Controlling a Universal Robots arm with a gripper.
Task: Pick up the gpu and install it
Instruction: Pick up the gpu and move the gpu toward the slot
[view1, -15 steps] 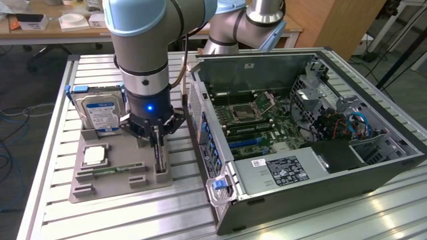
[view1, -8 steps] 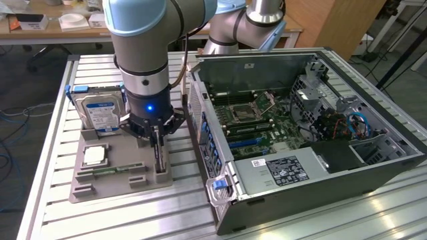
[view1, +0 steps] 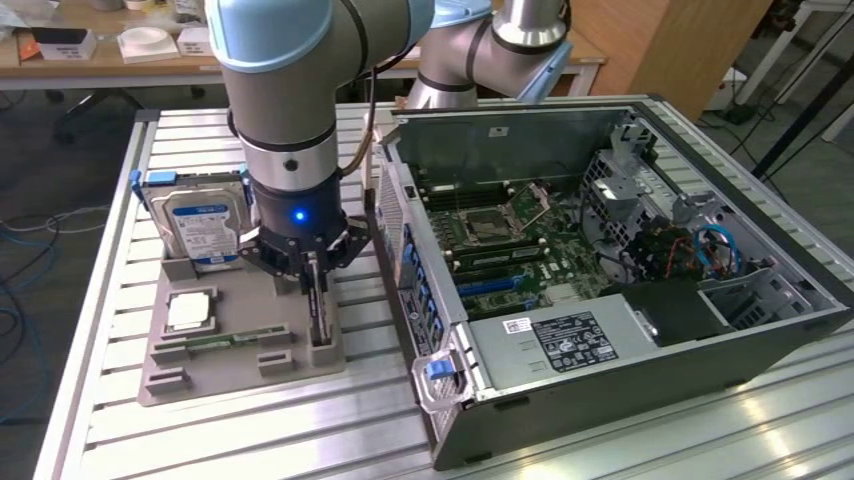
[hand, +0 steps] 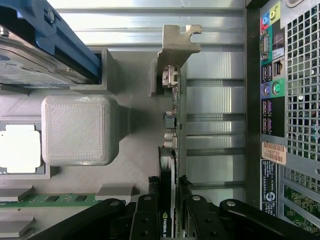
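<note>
Grey plastic holder (view1: 240, 375) on the slatted metal worktop (view1: 200, 440), with the arm lowered over it, as I see it from the remote station. The graphics card (view1: 319, 320) stands on edge in the slot at the holder's side nearest the computer case (view1: 587, 400). In the wrist view the card (hand: 172, 125) runs edge-on, and its silver bracket is at the far end from the jaws.

The jaws are mostly closed. One finger lies against each face of the card, and they appear to grip it near its upper edge. The card is not yet lifted from its slot.

Risks, in my judgement:
- The hold is narrow and sits toward one end of the card, so the card could pivot or slip when lifted.
- A tilted pull could bind the card or its bracket in the slot and drag the holder along.
- The case wall stands just beside the holder, so a sideways move made too low could strike it.

Contents:
- The holder also carries a hard drive (view1: 200, 230) in a blue frame, a processor chip (view1: 191, 312) and a memory stick (view1: 220, 340).
- The case lies open, with the motherboard (view1: 521, 250) exposed inside.
</note>
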